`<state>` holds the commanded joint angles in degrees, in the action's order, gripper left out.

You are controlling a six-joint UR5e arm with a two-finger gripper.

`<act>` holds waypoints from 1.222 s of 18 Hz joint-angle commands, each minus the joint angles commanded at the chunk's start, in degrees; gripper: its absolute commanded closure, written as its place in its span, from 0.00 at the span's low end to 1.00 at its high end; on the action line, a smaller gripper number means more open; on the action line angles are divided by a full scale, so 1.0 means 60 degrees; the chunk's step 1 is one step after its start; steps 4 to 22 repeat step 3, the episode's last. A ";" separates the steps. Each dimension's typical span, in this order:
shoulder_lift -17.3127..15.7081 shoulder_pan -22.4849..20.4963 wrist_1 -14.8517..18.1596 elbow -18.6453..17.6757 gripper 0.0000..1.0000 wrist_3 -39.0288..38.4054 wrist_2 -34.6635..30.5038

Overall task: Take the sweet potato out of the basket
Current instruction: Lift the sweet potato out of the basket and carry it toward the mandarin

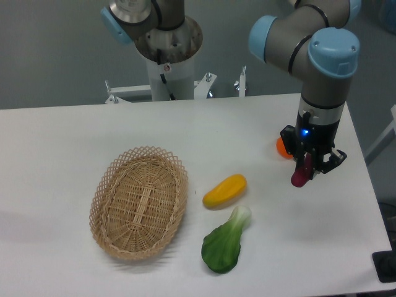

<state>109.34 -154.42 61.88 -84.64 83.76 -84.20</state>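
You have one basket (138, 202), one sweet potato (301, 174), one yellow vegetable (224, 190), one leafy green (224, 244) and one orange fruit (283, 147) at the white bench (62, 142), with a single arm over them.

The basket is an oval, shallow piece of tan woven straw with a lacy looped rim, and nothing lies in it. The sweet potato is small, finger-like and magenta-purple, with a rounded lower tip. It is well to the right of the basket, held nearly upright in the end effector (307, 166), whose two dark fingers are clamped on its upper part so only the lower end shows. You cannot tell whether that tip touches the bench.

The yellow vegetable is smooth and oblong, lying tilted just to the right of the basket. The leafy green sits right of the basket's near end, pale stalk up, dark crinkled leaf down. The orange fruit is round and mostly hidden behind the end effector, far to the right of the basket.

Your arm comes in from above the basket's far right, its grey wrist with blue caps pointing straight down.
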 joint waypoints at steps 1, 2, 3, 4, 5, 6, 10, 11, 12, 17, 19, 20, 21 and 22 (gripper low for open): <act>0.0000 0.0000 0.0000 0.0000 0.87 0.0000 0.0000; 0.0000 0.0000 0.0000 0.0000 0.87 0.0000 0.0015; 0.0000 0.0000 0.0000 -0.0014 0.87 0.0000 0.0015; 0.0000 0.0000 0.0000 -0.0014 0.87 0.0000 0.0015; 0.0000 0.0000 0.0000 -0.0014 0.87 0.0000 0.0015; 0.0000 0.0000 0.0000 -0.0014 0.87 0.0000 0.0015; 0.0000 0.0000 0.0000 -0.0014 0.87 0.0000 0.0015; 0.0000 0.0000 0.0000 -0.0014 0.87 0.0000 0.0015; 0.0000 0.0000 0.0000 -0.0014 0.87 0.0000 0.0015; 0.0000 0.0000 0.0000 -0.0014 0.87 0.0000 0.0015; 0.0000 0.0000 0.0000 -0.0014 0.87 0.0000 0.0015; 0.0000 0.0000 0.0000 -0.0014 0.87 0.0000 0.0015; 0.0000 0.0000 0.0000 -0.0014 0.87 0.0000 0.0015; 0.0000 0.0000 0.0000 -0.0014 0.87 0.0000 0.0015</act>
